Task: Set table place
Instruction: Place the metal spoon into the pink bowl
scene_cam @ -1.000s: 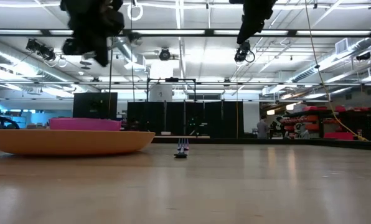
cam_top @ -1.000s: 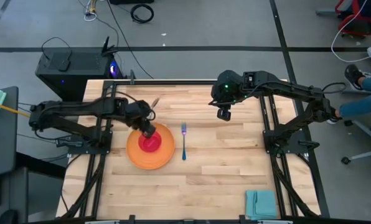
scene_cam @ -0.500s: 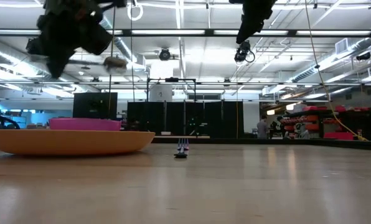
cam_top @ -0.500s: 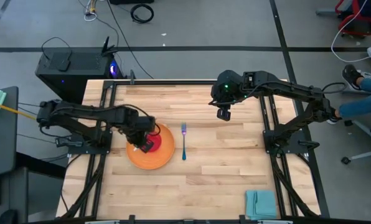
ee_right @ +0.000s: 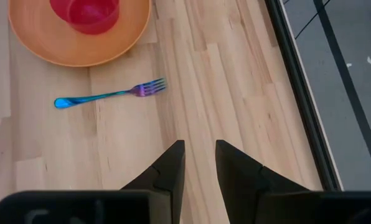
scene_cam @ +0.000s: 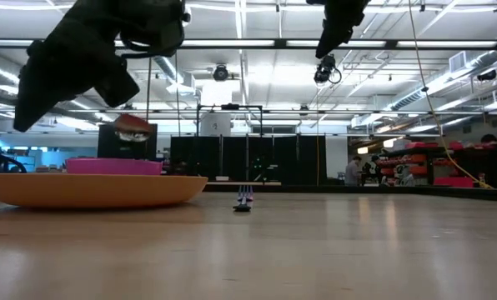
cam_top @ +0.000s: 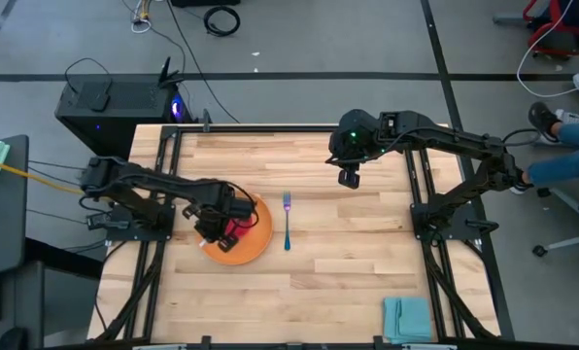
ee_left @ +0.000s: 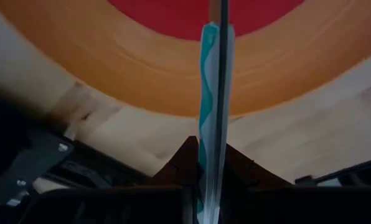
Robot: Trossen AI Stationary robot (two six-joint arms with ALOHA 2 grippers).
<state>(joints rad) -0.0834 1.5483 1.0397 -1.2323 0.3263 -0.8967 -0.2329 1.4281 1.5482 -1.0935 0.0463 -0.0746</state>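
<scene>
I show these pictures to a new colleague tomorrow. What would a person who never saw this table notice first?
Most striking is the round orange plate with the red cup on it, at the table's left middle. The left gripper hangs over the plate's left edge, shut on a thin teal-handled utensil. A blue-handled fork lies just right of the plate, and a folded teal napkin sits at the near right corner.

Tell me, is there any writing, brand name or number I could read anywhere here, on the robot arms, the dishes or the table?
None can be read. The orange plate, red cup, blue fork, teal napkin and table are all plain. The black box beyond the table shows only a blue light. Signs in the room behind, in the low view, are too small to read.
</scene>
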